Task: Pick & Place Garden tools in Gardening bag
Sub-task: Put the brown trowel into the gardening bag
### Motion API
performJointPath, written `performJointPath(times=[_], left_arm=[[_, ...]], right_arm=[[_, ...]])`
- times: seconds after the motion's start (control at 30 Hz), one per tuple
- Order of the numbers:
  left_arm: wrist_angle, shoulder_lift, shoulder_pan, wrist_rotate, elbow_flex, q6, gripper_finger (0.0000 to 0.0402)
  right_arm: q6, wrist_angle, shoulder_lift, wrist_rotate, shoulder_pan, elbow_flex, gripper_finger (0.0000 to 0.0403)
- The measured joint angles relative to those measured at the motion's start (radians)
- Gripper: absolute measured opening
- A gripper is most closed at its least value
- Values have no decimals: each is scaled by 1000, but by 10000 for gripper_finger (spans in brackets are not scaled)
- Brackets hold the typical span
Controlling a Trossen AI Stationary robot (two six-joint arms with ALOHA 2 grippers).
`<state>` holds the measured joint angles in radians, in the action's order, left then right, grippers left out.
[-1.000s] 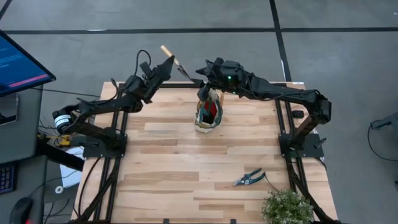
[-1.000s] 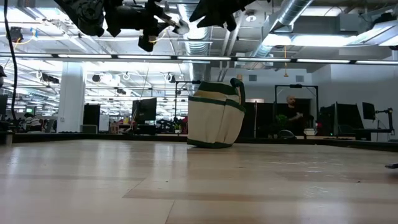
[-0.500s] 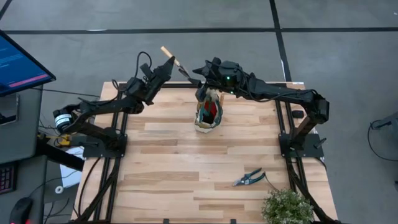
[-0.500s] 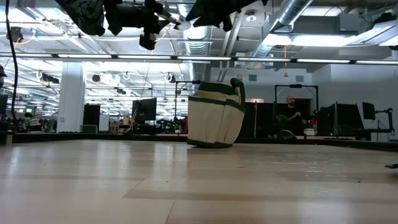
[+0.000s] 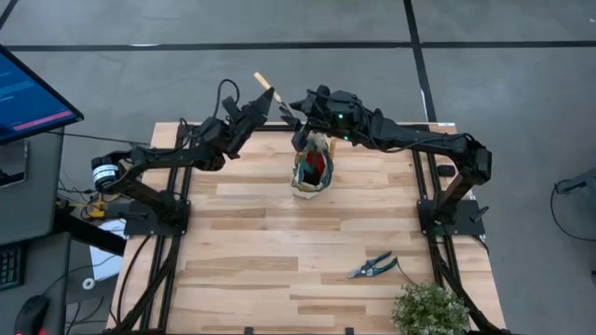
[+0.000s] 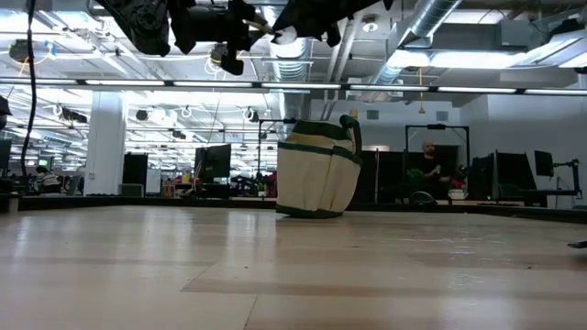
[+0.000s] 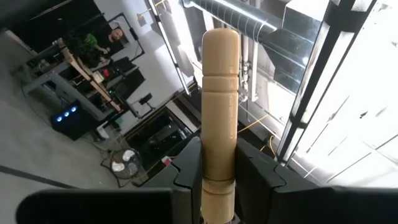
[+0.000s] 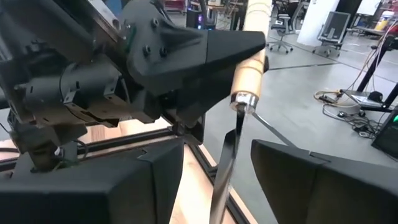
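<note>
Trowel point(image 7: 219, 112) is clamped by its wooden handle in the left claw point(image 5: 259, 104), high above the far edge of the table point(image 5: 279, 242), its silver blade point(image 8: 225, 162) pointing toward the right claw point(image 5: 296, 109). The right claw's two fingers point(image 8: 298, 180) stand apart on either side of that blade, not yet pressing it, so this looks like a hand-over in mid-air. The bag point(image 5: 312, 169) sits just below and nearer than the right claw, with red and dark things already inside. The blue-handled shears point(image 5: 372, 266) lie well away from both claws on the near side of the table, near the leafy plant point(image 5: 430, 309).

The main risk is timing: if the left claw lets go before the right one bites, the trowel likely drops off the table's far edge instead of into the bag. The thin, slick blade may also twist or slip in a pinch. The two claws sit very close, so a small misjudged move could knock them together
</note>
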<state>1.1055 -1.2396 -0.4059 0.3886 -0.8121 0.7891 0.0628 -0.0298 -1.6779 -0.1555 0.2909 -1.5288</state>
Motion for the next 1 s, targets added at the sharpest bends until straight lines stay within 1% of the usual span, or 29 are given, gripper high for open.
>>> performJointPath(times=[0.13, 0.27, 0.4, 0.47, 0.57, 0.6, 0.9, 1.0], left_arm=[[2, -2, 1, -3, -1, 1, 67], [2, -2, 3, 0, -1, 1, 67], [2, -2, 8, 0, -1, 1, 67], [2, -2, 9, 0, -1, 1, 67], [4, -1, 20, 7, -1, -4, 67], [4, -1, 21, 10, -1, -7, 67], [-5, -2, 22, -9, 1, -1, 67], [-3, -2, 21, -22, 1, 0, 73]], right_arm=[[0, -20, 0, 0, -1, 0, 173], [0, -22, 0, 4, -1, 0, 144], [0, -22, 0, 17, 6, 0, 103], [-1, -23, 0, 15, 7, 0, 73], [-7, -25, 1, -19, 6, 0, 19], [-11, -27, 2, -17, 8, 0, 11], [-34, -79, 12, -35, 8, -3, 2], [-33, -83, 13, -60, 0, -3, 2]])
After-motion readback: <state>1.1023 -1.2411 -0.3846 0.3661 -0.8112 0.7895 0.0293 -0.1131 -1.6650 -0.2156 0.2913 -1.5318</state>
